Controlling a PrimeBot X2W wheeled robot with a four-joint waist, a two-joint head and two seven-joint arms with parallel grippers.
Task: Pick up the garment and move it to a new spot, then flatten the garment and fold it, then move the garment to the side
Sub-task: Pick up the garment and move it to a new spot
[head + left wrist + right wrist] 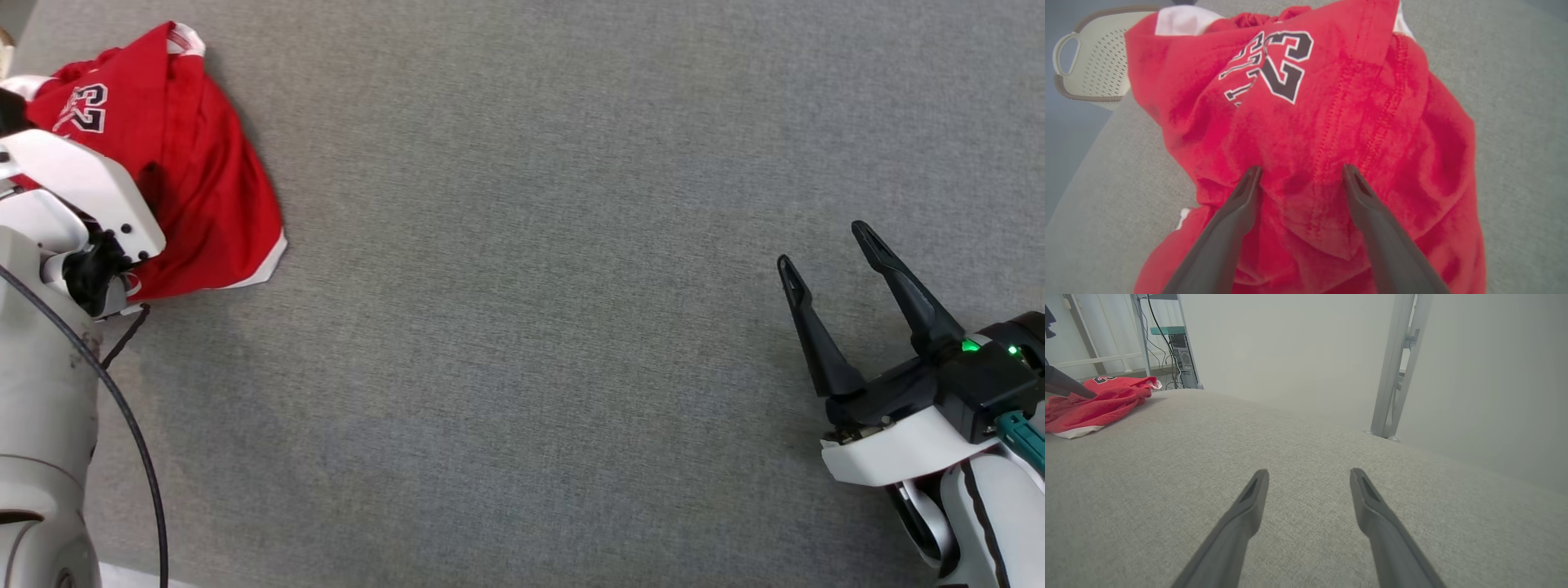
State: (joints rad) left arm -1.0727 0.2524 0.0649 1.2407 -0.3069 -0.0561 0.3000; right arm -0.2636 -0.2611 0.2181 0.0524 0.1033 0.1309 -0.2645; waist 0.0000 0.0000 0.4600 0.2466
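directly under left gripper [1300,173]: garment [1331,122].

The garment [204,188] was bright red, with white bands at its edges and dark numerals [1278,61] outlined in white. The surface [531,286] was a plain grey cloth with a fine woven texture. The right gripper [822,244] had black fingers, a white shell, two small green lights [970,346] and a teal part [1020,433] at its side. The fingers of the left gripper [1302,168] looked dark grey. The basket [1098,65] was cream-coloured, with a pattern of small holes and a brown rim.
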